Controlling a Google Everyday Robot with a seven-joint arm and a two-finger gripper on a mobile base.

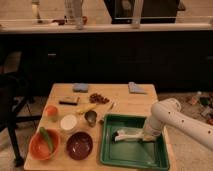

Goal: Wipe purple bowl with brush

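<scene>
Gripper (148, 136) shuts over brush (127, 135) in green tray (109, 150); purple bowl (80, 145) sits at the table's front edge.

Your wooden table (125, 99) stands in a dim room before a dark counter front, and the tray fills its front right corner. Your gripper is down inside the tray near its right wall. Its fingers are drawn together, apparently clamped on the brush's handle end, though the grip itself is hard to make out. The white brush lies flat across the tray floor, head pointing left. The purple bowl is just outside the tray's left wall, well left of the gripper, beside the orange bowl (33, 146).
</scene>
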